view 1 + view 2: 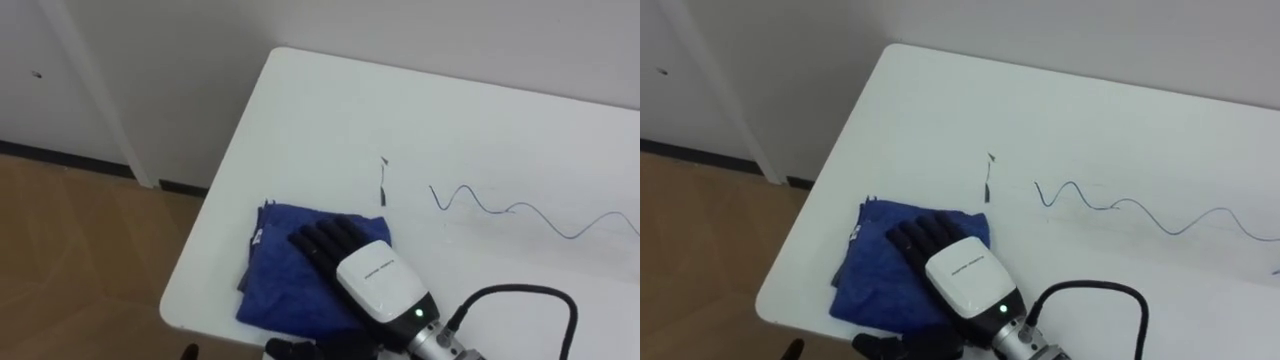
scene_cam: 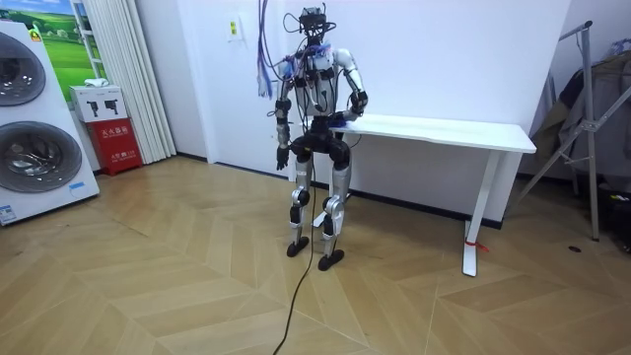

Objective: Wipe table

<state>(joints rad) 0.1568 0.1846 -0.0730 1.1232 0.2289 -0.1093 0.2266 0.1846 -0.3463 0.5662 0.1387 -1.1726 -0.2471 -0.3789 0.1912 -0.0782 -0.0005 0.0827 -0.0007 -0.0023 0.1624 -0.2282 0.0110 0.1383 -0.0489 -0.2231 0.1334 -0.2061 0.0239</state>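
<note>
Wiping: judged barely begun, as both marks are intact.
Right hand (image 1: 372, 282): fingers nearly straight, laid flat on cloth; nothing gripped, likely so pressure is spread for a swipe.
Cloth (image 1: 272, 285): blue, rumpled, at near left corner of surface (image 1: 320, 100).
Marks: short stroke (image 1: 383, 186) just beyond cloth; wavy line (image 1: 520, 212) further right.
Left hand (image 2: 281, 155): hung at side, idle.

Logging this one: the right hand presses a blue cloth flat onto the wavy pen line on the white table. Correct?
Not quite. The right hand presses the blue cloth flat on the white table, but not onto the wavy pen line: the left eye view shows that line bare, to the cloth's right and apart from it.
</note>
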